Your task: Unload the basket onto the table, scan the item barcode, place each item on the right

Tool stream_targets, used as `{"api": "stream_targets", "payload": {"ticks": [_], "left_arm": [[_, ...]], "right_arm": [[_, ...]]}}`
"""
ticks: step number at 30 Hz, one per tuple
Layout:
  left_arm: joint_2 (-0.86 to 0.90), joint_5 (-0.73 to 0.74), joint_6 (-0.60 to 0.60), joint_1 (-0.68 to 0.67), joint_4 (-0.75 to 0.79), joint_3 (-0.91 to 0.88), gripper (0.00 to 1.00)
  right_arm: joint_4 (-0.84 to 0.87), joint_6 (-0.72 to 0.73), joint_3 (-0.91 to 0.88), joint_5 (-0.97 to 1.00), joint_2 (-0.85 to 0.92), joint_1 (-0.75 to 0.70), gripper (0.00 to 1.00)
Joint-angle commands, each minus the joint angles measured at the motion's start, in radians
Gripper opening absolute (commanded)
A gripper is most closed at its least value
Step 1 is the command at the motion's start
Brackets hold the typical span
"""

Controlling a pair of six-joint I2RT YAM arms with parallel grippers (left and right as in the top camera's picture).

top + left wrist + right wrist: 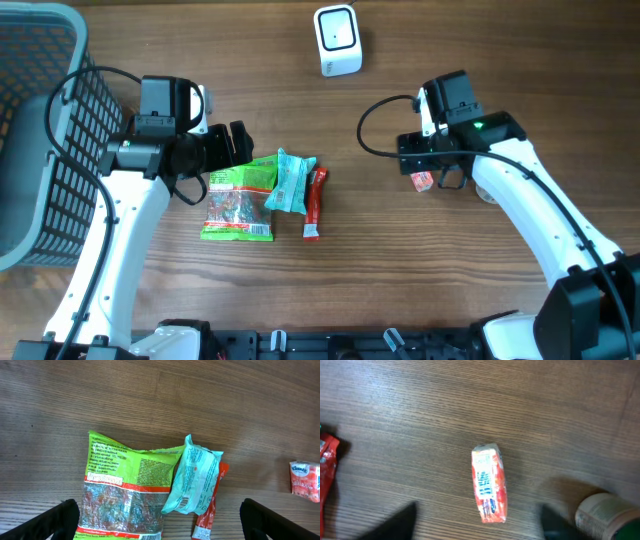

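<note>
Open-jawed, the right gripper (477, 519) is hovering over the pack (489, 482), risking an off-centre squeeze skidding it toward the nearby container (600, 515); the left gripper (159, 510) is gaping wide.

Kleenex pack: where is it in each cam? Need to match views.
Overhead: Kleenex pack right of centre, about mid-height.
Left wrist: Kleenex pack at the right edge, below mid-height.
Right wrist: Kleenex pack near centre, slightly low.
Shared landmark: red stick packet, left of the pack in all three.
</note>
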Motion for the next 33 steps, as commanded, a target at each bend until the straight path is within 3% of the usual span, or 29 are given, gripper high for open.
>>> {"api": "stream_targets", "payload": {"ticks": [1,4,7,20,33], "left_arm": [[0.003,0.011,-0.009,-0.005,0.002,0.003,1.0],[0.003,0.011,-0.008,-0.005,0.002,0.003,1.0],[0.003,0.011,-0.009,-0.005,0.002,0.003,1.0],[0.003,0.011,-0.008,-0.005,0.002,0.003,1.0],[0.003,0.011,-0.008,-0.005,0.002,0.003,1.0]], "right_arm": [[-0.006,0.045,-0.008,-0.013,0.026,0.002,0.3],[-0.01,0.05,-0.009,-0.022,0.037,0.002,0.14],[-0.018,0.049,-0.009,-0.018,0.048,0.001,0.04],[0.016,0.153,-0.009,0.134,0.164,-0.012,0.04],[0.014,0.209,-0.009,0.029,0.185,-0.026,0.04]]}}
